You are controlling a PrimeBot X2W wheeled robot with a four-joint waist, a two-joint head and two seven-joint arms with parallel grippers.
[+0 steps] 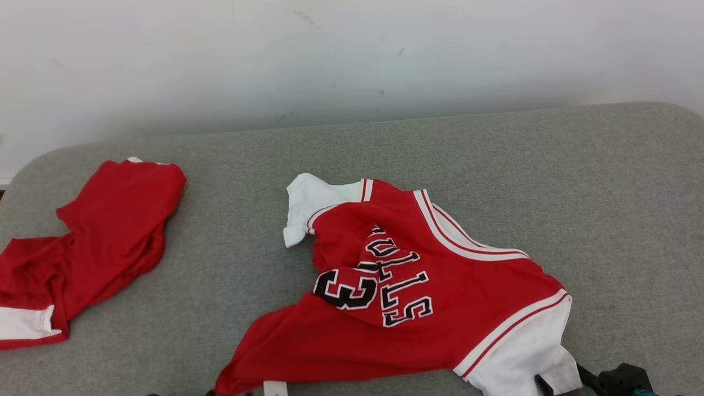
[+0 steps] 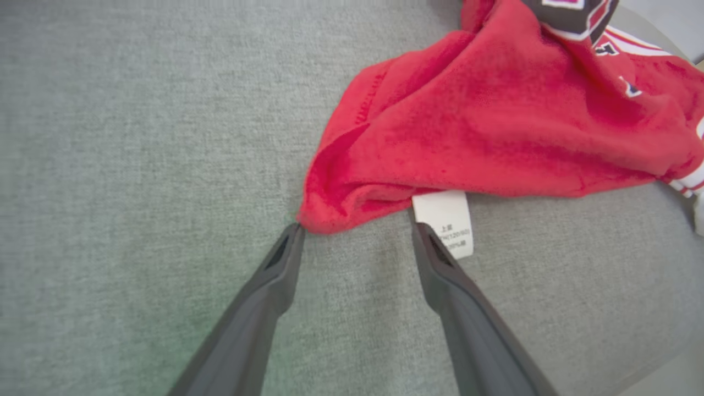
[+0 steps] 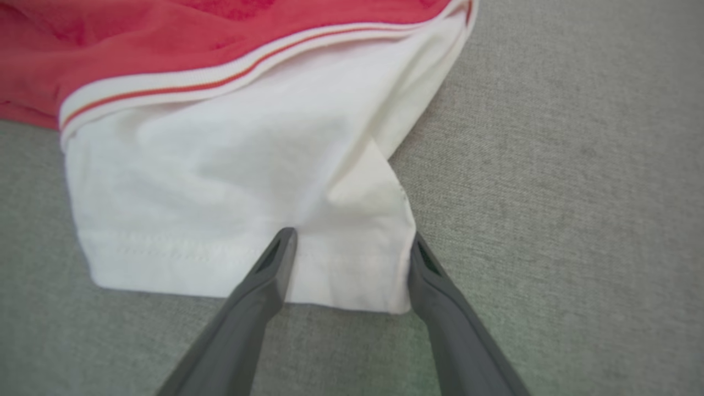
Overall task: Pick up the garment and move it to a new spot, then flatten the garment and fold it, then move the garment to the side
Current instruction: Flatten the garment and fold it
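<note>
Grey fabric-covered table (image 1: pixel 577 165) with rounded far corners, set against a scuffed white wall (image 1: pixel 330 55).

Garment (image 1: pixel 440 297): red jersey with white sleeves, black-and-white lettering and a "3", crumpled at centre-right of the table, near the front edge. Neckline faces far-right; hem corner trails to near-left, so the body axis runs diagonally from near-left to far-right. One white sleeve (image 1: pixel 311 206) sticks out at far-left, the other (image 3: pixel 220 181) at near-right. The lettering reads sideways and is bunched over a fold.

Second red garment (image 1: pixel 93 242), white band at its near end, lies heaped at the table's left side, well apart from the jersey.

Left tool (image 2: pixel 355 228): released, fingers spread, tips low over the table. One tip touches the jersey's red hem corner, the other is at a white care label (image 2: pixel 445 220) sticking out from under the hem.

Right tool (image 3: pixel 352 236): released, fingers spread either side of the near-right sleeve's hem corner. Nothing gripped by either.
</note>
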